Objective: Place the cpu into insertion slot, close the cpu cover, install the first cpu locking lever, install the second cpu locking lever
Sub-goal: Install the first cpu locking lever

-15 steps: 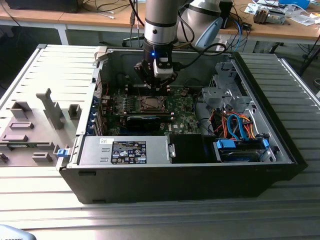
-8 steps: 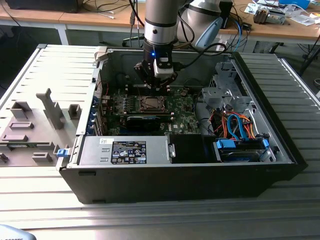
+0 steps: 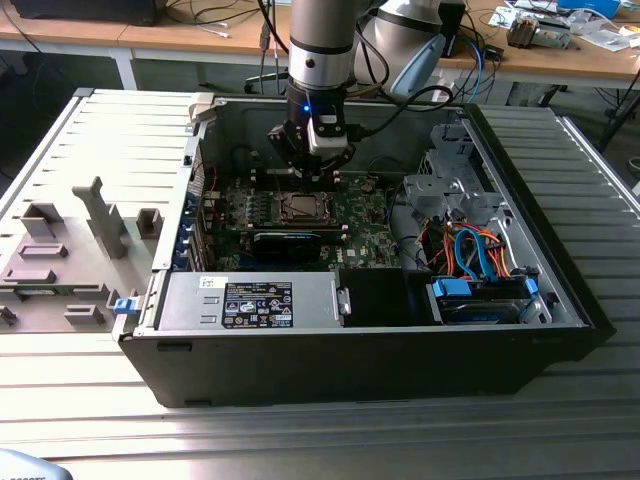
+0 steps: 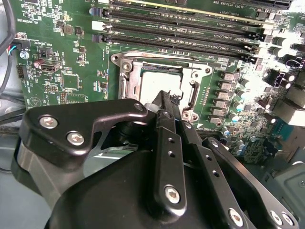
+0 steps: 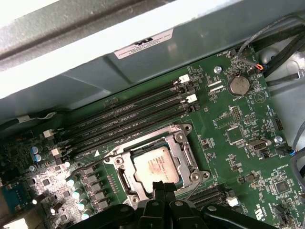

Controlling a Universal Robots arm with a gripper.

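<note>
Closest to my cameras are the matte black fingers (image 4: 164,102), bolted with bright round screws and drawn narrow with their tips together, holding nothing that I can see. Just beyond the tips I see the cpu (image 5: 156,164), a flat square with a dull silver-grey top, seated in the insertion slot (image 5: 125,180), and the thin silvery cpu cover (image 5: 177,143) lies down around it as a square frame. Past the fingers run long dark memory slots (image 5: 133,114) across the green motherboard (image 5: 238,157), inside the black computer case (image 3: 350,370) on the ribbed metal counter (image 3: 320,440).
</note>
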